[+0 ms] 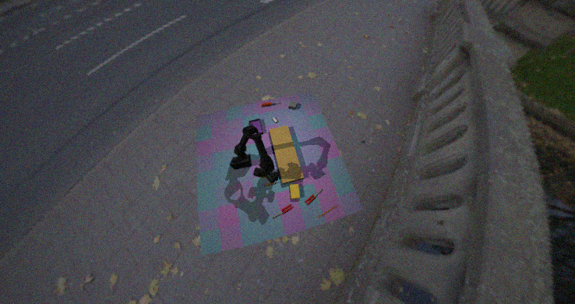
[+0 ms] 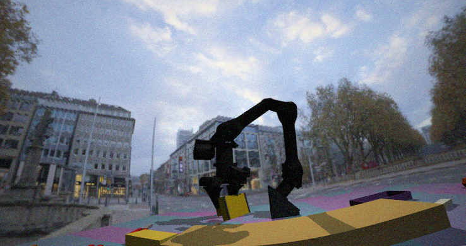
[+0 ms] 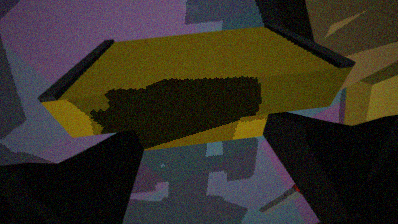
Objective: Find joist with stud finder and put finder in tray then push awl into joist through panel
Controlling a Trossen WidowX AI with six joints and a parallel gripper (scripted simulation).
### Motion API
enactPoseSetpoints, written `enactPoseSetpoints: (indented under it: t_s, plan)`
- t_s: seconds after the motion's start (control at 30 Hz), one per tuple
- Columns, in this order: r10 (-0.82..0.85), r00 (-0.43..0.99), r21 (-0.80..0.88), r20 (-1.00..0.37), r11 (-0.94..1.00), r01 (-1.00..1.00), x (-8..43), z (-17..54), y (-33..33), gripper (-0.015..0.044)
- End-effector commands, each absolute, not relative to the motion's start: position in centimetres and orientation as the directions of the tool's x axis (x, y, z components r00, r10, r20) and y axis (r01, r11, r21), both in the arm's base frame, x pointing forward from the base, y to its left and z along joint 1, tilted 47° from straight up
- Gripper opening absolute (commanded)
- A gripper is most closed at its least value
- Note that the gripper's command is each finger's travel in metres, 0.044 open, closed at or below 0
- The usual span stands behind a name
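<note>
Stud finder [image 2: 237,207] [image 3: 200,55], yellow with dark edges, gripped between the fingers of the gripper [image 1: 271,178] [image 2: 226,201] [image 3: 200,119], tilted. Held beside the floor panel [image 1: 284,154] [image 2: 384,211] [image 3: 370,25], outside the purple tray [image 1: 255,120] [image 2: 378,197]. Tray lies well apart, near the panel's far end.

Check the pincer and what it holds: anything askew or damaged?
The yellow block, likely the stud finder, looks tilted in the pincer: its lower edge slopes in the exterior view. No damage stands out, though the pictures are grainy.
</note>
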State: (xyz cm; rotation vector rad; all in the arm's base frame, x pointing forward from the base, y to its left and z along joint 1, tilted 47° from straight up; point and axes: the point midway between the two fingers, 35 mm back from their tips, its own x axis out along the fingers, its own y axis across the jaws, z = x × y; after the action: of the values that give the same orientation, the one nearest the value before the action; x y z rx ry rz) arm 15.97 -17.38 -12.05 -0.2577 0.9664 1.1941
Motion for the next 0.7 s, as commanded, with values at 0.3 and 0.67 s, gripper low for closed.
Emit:
enactPoseSetpoints:
  t_s: [0.3, 0.67]
  plan:
    - [0.594, -0.011, 0.304, -0.804, 0.396, -0.866, 16.15, -11.79, -17.26, 0.0000]
    - [0.540, -0.051, 0.306, -0.840, 0.395, -0.866, 16.27, -11.72, -17.06, 0.0000]
